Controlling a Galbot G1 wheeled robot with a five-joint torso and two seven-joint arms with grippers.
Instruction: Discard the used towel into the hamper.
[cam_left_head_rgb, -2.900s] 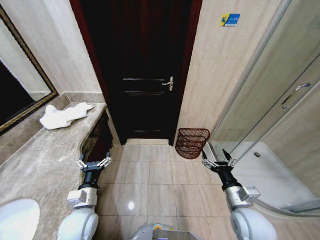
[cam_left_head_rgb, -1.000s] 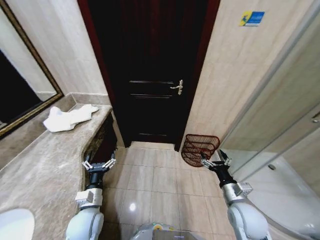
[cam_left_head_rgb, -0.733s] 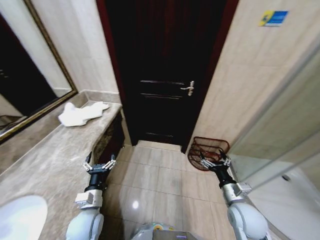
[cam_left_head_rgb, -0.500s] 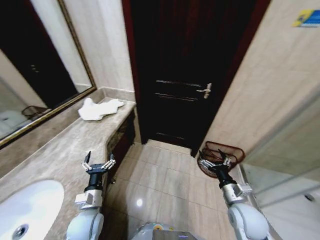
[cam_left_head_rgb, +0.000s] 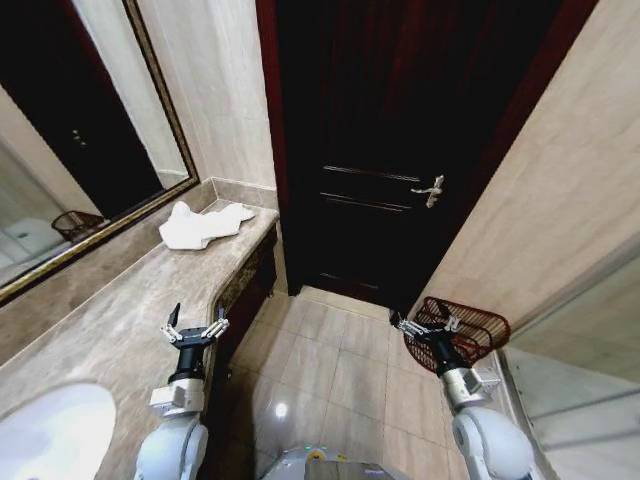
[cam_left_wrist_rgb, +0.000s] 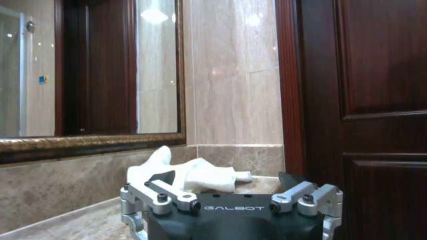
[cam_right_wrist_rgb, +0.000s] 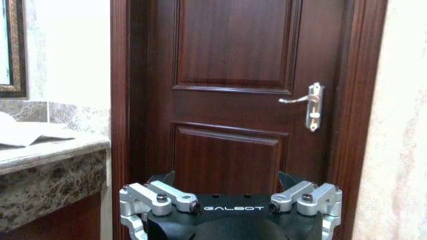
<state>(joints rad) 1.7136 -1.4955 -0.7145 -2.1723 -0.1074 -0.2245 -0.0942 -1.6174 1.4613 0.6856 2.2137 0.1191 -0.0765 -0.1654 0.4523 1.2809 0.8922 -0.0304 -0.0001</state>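
A crumpled white towel (cam_left_head_rgb: 203, 224) lies at the far end of the marble counter (cam_left_head_rgb: 110, 320), next to the wall; it also lies ahead of the left gripper as the white towel (cam_left_wrist_rgb: 193, 175) and at the edge as the towel (cam_right_wrist_rgb: 30, 132). The reddish-brown wire hamper (cam_left_head_rgb: 470, 335) stands on the floor by the right wall, just behind my right gripper (cam_left_head_rgb: 425, 326). My left gripper (cam_left_head_rgb: 194, 331) hovers open over the counter's front edge, well short of the towel. Both grippers are open and hold nothing.
A dark wooden door (cam_left_head_rgb: 400, 180) with a metal handle (cam_left_head_rgb: 432, 189) is straight ahead. A framed mirror (cam_left_head_rgb: 70, 150) runs along the left wall. A white sink (cam_left_head_rgb: 45, 435) sits in the counter at the near left. Tiled floor (cam_left_head_rgb: 330, 370) lies between counter and hamper.
The whole view has swung leftward as the camera moved: the mirror and counter now take more of the picture and the hamper sits farther right. Both arms keep the same pose, grippers open.
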